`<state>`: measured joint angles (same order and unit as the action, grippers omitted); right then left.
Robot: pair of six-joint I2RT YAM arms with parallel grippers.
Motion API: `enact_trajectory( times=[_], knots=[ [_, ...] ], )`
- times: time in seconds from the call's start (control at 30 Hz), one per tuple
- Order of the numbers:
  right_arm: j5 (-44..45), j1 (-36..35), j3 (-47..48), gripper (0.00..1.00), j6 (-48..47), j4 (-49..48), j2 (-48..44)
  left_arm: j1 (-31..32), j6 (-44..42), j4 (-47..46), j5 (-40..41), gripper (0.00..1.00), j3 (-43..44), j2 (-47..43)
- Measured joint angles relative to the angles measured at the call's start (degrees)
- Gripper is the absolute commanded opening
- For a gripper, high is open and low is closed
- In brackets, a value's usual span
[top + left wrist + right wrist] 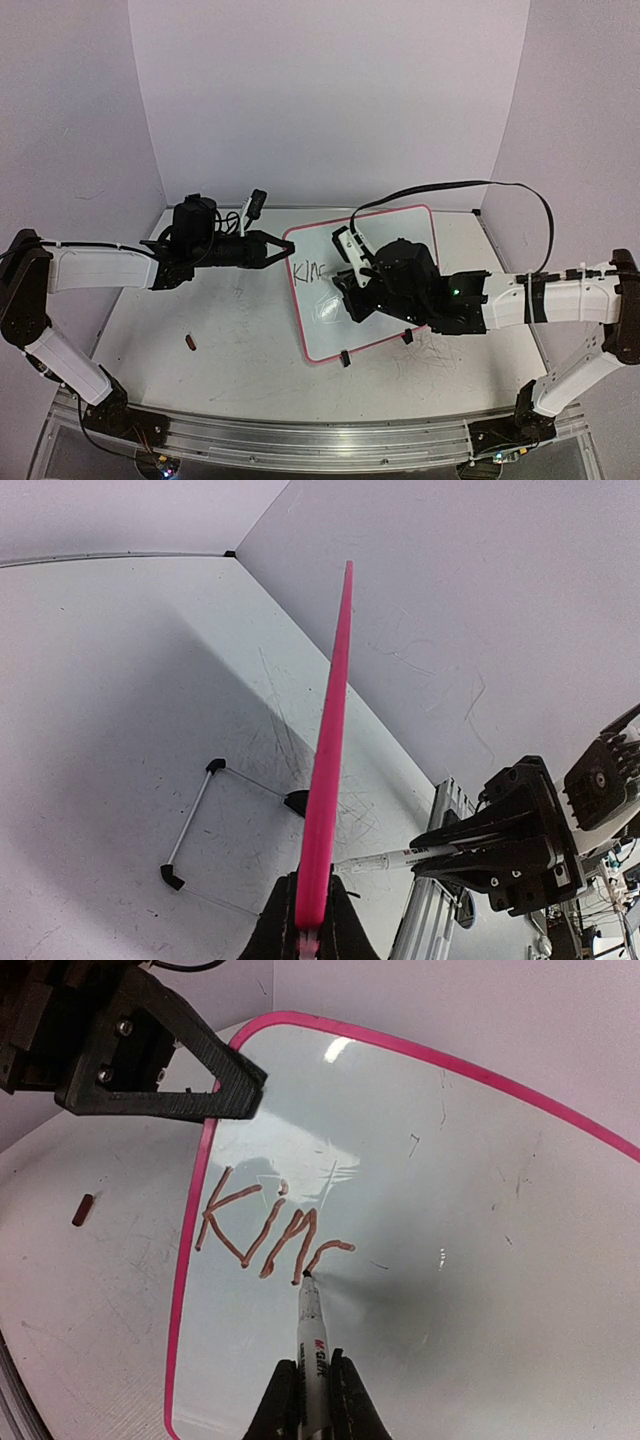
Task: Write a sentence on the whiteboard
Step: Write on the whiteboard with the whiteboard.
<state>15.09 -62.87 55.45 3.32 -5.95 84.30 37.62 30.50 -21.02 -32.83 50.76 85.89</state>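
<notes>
The whiteboard (pixel 395 225) lay at the centre of the table (pixel 230 330), pink rim outermost, with its clip feet (pixel 345 357) at its 6 o'clock edge. The sentence (pixel 265 1230), so far "Kin" and a further partial stroke, sat toward the board's 9 o'clock edge. The left gripper (pixel 312 885), at 9 o'clock of the board, was clamped tight on the rim. The right gripper (pixel 312 1365), reaching in from 4 o'clock, was closed around a marker (pixel 312 1335), whose tip touched the last stroke. A red-brown piece (pixel 190 343) lay at 8 o'clock, well apart.
</notes>
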Motion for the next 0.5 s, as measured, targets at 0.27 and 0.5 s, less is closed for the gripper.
enact_trajectory(
  times=[0.27, 0.5],
  knots=[
    [0.2, -0.2, -0.5, 0.00, 0.6, 0.2, -0.2, 0.0, 0.0, 0.0, 0.0, 0.00, 0.0, 0.0],
    [1.7, -0.3, -0.5, 0.00, 1.2, 0.4, -0.2, 0.0, 0.1, 0.0, 0.0, 0.00, 0.0, 0.0]
  ],
)
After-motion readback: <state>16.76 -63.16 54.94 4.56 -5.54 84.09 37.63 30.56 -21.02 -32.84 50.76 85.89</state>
